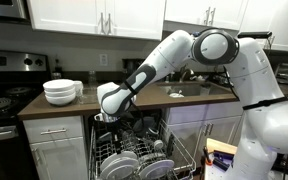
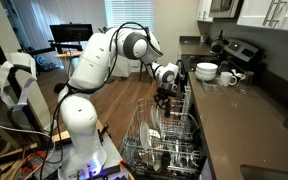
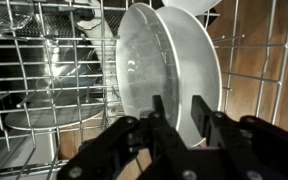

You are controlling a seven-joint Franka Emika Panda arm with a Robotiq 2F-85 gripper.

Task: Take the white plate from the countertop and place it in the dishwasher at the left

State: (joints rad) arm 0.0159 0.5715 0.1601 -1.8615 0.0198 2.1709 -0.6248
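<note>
Your claw (image 3: 179,108) sits nearest the wrist camera. Its two fingers (image 3: 160,118) stand one on each side of the lower rim of one white plate (image 3: 189,60). A strip of white shows in the narrow gap between them. You cannot tell from these views whether the fingers are pressing on the rim or standing just off it.

The plate stands upright on its edge among the wires of the dishwasher rack (image 3: 24,95), so it is off the counter and inside the dishwasher. To its left in the rack lie shiny items, too blurred to name or count. Above it, the edge of one more white dish (image 3: 189,8) shows.

In both exterior views the single arm (image 2: 104,55) reaches down over the pulled-out rack, with the claw low at the rack's left end in an exterior view (image 1: 110,117). Several more plates (image 1: 124,162) stand in that rack, overlapping too much to count.

Farther back, the counter (image 2: 249,115) carries one stack of white bowls (image 2: 207,71) and one white mug (image 2: 230,78) just beside it. One stove (image 2: 242,50) stands farthest away.
</note>
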